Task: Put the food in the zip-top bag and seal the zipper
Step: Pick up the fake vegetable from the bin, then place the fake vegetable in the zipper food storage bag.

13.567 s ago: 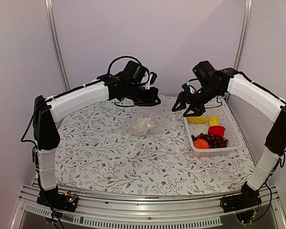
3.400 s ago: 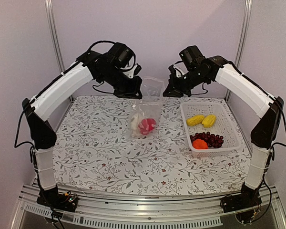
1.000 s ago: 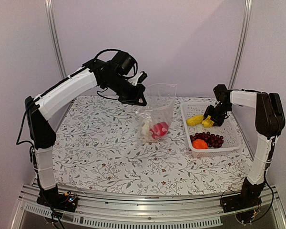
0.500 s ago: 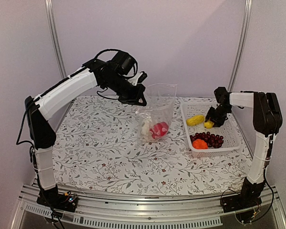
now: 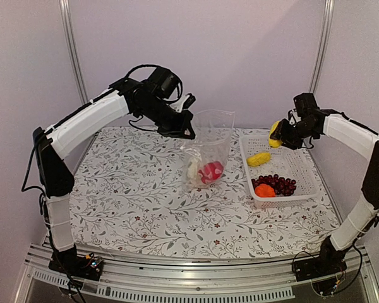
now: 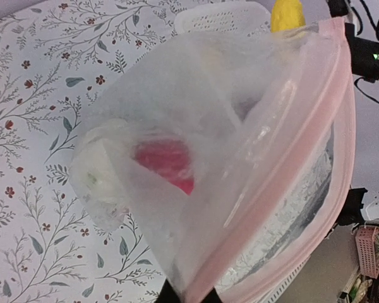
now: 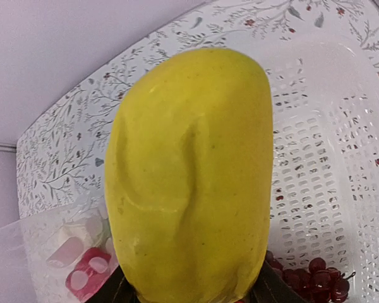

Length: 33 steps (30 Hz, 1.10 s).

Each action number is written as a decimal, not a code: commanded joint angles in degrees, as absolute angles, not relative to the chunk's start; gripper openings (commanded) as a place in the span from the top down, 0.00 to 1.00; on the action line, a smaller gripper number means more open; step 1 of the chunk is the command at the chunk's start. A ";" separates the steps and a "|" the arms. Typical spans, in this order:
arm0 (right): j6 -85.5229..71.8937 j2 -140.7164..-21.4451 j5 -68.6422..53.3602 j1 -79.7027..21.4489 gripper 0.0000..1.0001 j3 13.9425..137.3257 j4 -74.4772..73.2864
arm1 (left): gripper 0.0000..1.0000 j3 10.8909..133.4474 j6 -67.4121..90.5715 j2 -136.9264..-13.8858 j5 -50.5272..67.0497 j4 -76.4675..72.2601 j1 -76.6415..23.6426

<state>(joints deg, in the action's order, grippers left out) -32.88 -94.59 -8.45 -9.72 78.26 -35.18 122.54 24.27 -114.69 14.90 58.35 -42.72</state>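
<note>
**Item 1.** Table (image 5: 132, 214), floral cloth, carrying everything below.

**Item 2.** Zip-top bag (image 5: 213, 140), clear, hanging mouth-up just off table centre toward 12 o'clock, its bottom reaching the cloth. The crinkled walls are blurring the contents. The zipper (image 6: 306, 142) is showing as a pinkish strip in the left wrist view and is hardly readable from above.

**Item 3.** White basket (image 5: 306, 183), lying at the bag's 3 o'clock, apart from it. The right gripper is covering part of its far rim from above.

**Item 4.** Left gripper (image 5: 186, 130), clenching the bag's rim at the mouth's 9 o'clock side. Its fingers are being cut off by the wrist picture's lower edge.

**Item 5.** Right gripper (image 5: 279, 135), grasping the small yellow piece (image 7: 192, 170) in the air over the basket's far edge. The piece is filling the wrist view and hiding most of the fingers.

**Item 6.** In the bag: red piece (image 5: 211, 172), with the cream-white piece (image 5: 192, 169) at its 9 o'clock.

**Item 7.** In the basket: yellow long piece (image 5: 259, 158), grape bunch (image 5: 280, 184), and orange ball (image 5: 264, 190), the ball showing only from above.
</note>
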 commanded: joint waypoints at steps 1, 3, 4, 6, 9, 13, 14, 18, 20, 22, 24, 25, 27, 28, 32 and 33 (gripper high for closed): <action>-29.22 -87.19 -13.64 -16.19 0.62 79.72 -32.66 | 1.00 123.57 24.73 -115.03 15.67 57.13 -41.98; -28.93 -85.02 -15.11 -19.10 0.63 80.46 -30.92 | 1.00 123.59 24.79 -115.20 15.94 57.02 -41.86; -28.56 -84.41 -15.37 -20.87 0.64 81.12 -30.41 | 1.00 123.58 24.88 -115.22 16.10 56.97 -41.89; -27.39 -83.37 -15.07 -24.72 0.64 83.34 -29.89 | 1.00 123.44 24.94 -115.36 16.45 56.79 -41.78; -24.79 -83.79 -14.12 -29.70 0.64 87.37 -29.97 | 1.00 123.40 25.20 -115.45 16.98 56.50 -41.59; -23.03 -85.31 -13.51 -34.14 0.64 92.55 -30.16 | 1.00 123.40 25.54 -115.70 17.75 56.18 -41.53; -22.56 -85.86 -13.43 -34.92 0.64 93.58 -30.48 | 1.00 123.44 25.62 -115.67 17.83 56.04 -41.47; -20.61 -88.74 -11.40 -37.99 0.64 95.96 -31.35 | 1.00 123.76 25.97 -115.88 18.19 55.81 -41.38; -19.40 -89.75 -9.04 -39.05 0.63 97.11 -32.11 | 1.00 123.87 26.11 -115.79 18.38 55.73 -41.29; -18.59 -91.48 -4.61 -39.68 0.63 98.96 -33.74 | 1.00 123.96 26.19 -115.75 18.53 55.72 -41.27; -17.93 -92.81 -0.74 -39.88 0.62 99.77 -34.05 | 1.00 124.08 26.40 -115.68 18.71 55.62 -41.23; -17.61 -93.61 2.64 -39.94 0.60 100.05 -34.24 | 1.00 124.02 26.44 -115.67 18.69 55.59 -41.22; -17.30 -94.90 5.68 -39.94 0.48 101.39 -34.75 | 1.00 124.09 26.63 -115.62 18.95 55.40 -41.09; -16.64 -95.64 6.47 -40.03 0.42 103.31 -36.05 | 1.00 124.14 26.67 -115.65 19.07 55.42 -41.09; -14.92 -98.44 5.79 -40.31 0.28 108.40 -39.50 | 1.00 124.17 27.28 -115.40 19.48 54.97 -40.54; -14.61 -98.29 5.45 -40.29 0.27 108.12 -39.61 | 1.00 124.24 27.29 -115.47 19.70 54.85 -40.40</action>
